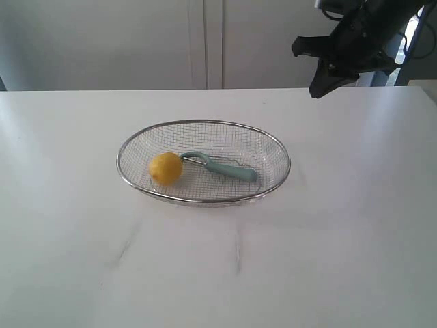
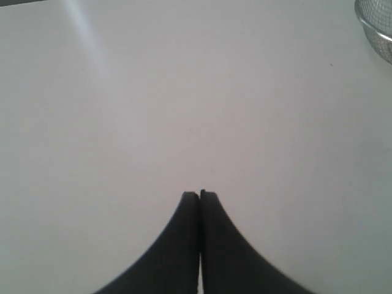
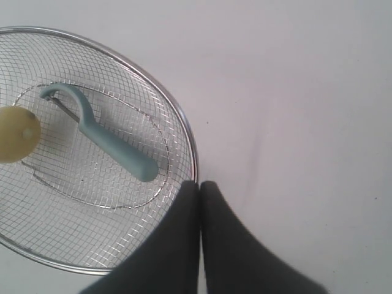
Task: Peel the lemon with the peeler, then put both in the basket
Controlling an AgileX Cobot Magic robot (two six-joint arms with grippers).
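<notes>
Lemon (image 1: 165, 168) sits in the basket (image 1: 205, 122) at its 9 o'clock side. Peeler (image 1: 222, 166) is just beside it w/ the handle pointing ~4 o'clock. Left gripper (image 2: 199, 195) & right gripper (image 3: 199, 184) are both pinched closed, holding nothing.

text: none legible | labels: none | brands: none | numbers: none
</notes>
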